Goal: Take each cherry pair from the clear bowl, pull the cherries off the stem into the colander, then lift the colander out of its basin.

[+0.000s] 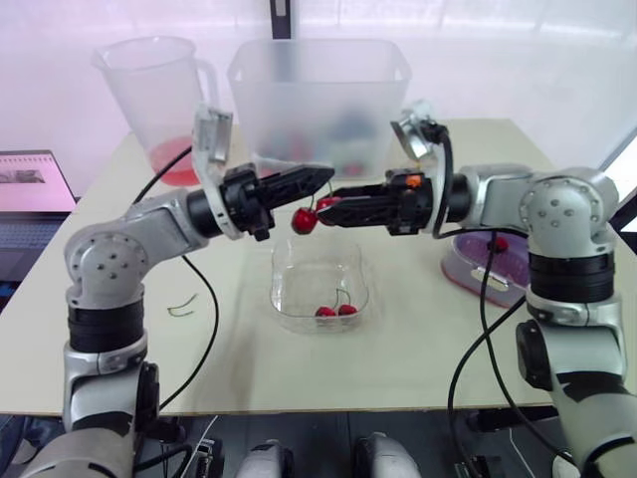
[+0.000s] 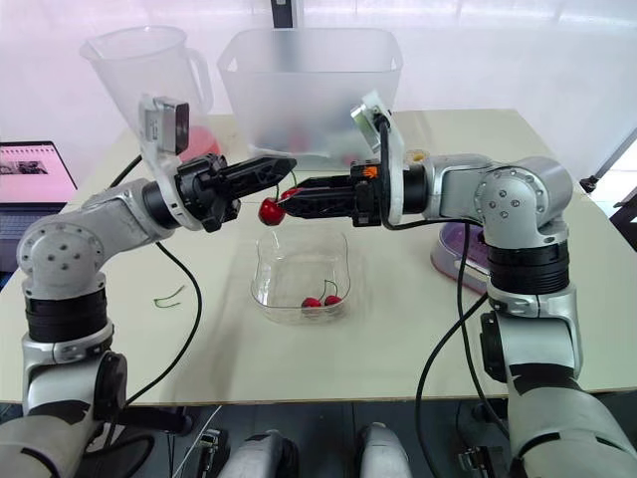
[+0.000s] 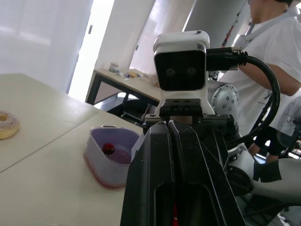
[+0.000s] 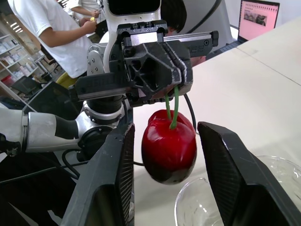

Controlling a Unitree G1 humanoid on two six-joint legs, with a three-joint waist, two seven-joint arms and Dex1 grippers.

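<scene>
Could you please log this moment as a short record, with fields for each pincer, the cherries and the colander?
left pincer: shut on the stems of a cherry pair, held over the clear bowl
right pincer: open, fingers either side of the hanging cherries
bowl contents: second pair
colander: sitting in its basin, single cherry inside
table: loose stem lying near the left arm
</scene>
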